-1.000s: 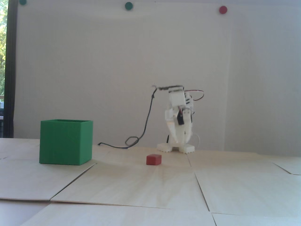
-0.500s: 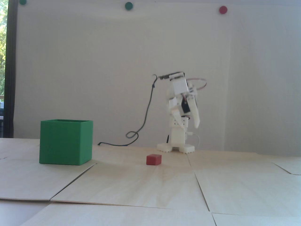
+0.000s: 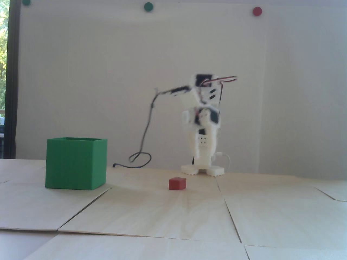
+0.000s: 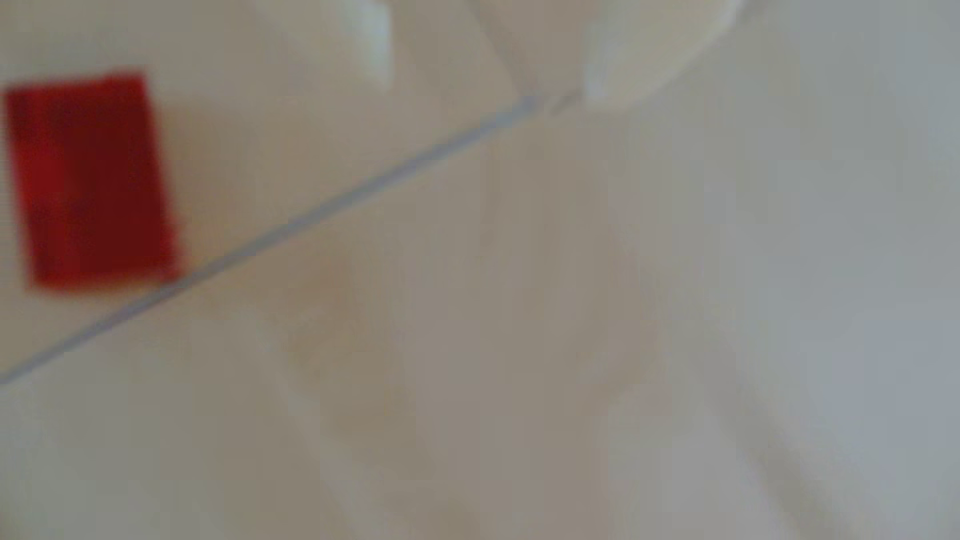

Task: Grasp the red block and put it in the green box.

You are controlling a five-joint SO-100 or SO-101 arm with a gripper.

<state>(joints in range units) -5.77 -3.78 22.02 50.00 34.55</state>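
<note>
Red block (image 3: 177, 183), seen lying untouched on the table (image 3: 162, 211) just in front of the arm's base and well apart from the green box (image 3: 76, 163), could be knocked aside or missed, since the gripper's state cannot be told through blur.

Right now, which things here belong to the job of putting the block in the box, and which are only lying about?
For the job:
- red block, on the table
- green box, at the left of the fixed view

Lying about:
- black cable
- two green wall dots
- red wall dot
</note>
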